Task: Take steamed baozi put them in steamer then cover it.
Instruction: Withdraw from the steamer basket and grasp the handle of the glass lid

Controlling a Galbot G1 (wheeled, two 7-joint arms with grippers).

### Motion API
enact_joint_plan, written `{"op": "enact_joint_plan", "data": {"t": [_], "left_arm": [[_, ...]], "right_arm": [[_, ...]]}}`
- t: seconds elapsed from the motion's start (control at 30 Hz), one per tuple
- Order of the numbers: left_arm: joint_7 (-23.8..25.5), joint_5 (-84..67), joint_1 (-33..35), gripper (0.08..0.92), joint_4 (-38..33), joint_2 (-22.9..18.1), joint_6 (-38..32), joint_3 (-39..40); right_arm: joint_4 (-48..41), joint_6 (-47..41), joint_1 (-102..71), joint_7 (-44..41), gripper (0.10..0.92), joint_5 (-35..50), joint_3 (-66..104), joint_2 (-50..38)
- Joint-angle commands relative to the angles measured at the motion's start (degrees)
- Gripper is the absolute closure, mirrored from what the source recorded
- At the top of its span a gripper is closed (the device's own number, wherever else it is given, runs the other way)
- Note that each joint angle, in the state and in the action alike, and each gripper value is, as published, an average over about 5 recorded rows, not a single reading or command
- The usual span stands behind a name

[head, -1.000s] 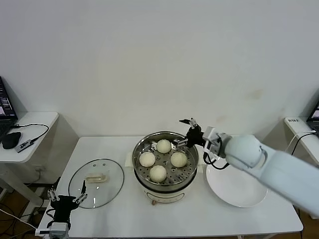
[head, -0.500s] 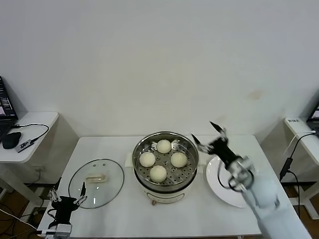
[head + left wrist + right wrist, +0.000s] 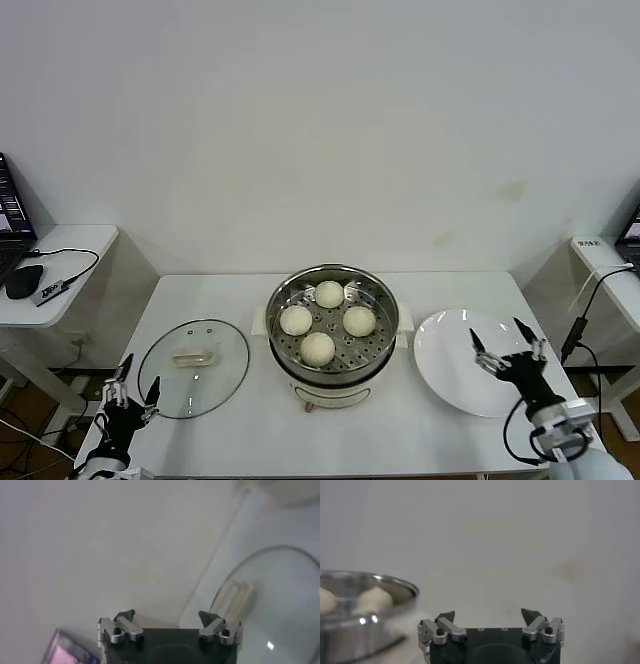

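Several cream-white steamed baozi [image 3: 330, 320] lie on the perforated tray of the shiny steamer [image 3: 333, 287] at the table's middle; two of them show over its rim [image 3: 367, 585] in the right wrist view. The glass cover [image 3: 195, 352] with its cream handle [image 3: 236, 596] lies flat on the table left of the steamer. My left gripper [image 3: 128, 392] hangs open and empty at the table's front left corner, just short of the cover's rim. My right gripper [image 3: 508, 345] stands open and empty over the right side of the white plate [image 3: 450, 372].
A side table [image 3: 60, 262] with a mouse and cables stands to the left, another desk [image 3: 606, 262] to the right. A white wall rises behind the table [image 3: 400, 430].
My right arm has pulled back from the steamer's right rim, swinging right and toward the table's front, and now sits high over the plate. The left gripper has shifted only slightly.
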Motion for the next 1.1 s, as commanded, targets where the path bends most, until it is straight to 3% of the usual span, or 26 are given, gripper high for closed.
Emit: {"op": "enact_joint_plan", "data": {"t": [0.03, 0.4, 1.1], "left_arm": [[-0.3, 19.5, -9.7, 0.177, 9.2, 2.8, -0.9, 5.3], [0.5, 19.1, -18.2, 0.177, 15.3, 2.7, -0.5, 11.2], [1.0, 16.9, -25.5, 0.177, 24.2, 3.6, -0.5, 13.8]], "right_arm": [[3.5, -1.2, -5.6, -0.4, 0.203, 0.9, 9.5, 5.6], [4.1, -0.8, -6.1, 0.6, 0.203, 0.7, 11.0, 7.3], [4.3, -0.6, -6.7, 0.4, 0.203, -1.0, 10.4, 9.1]]}}
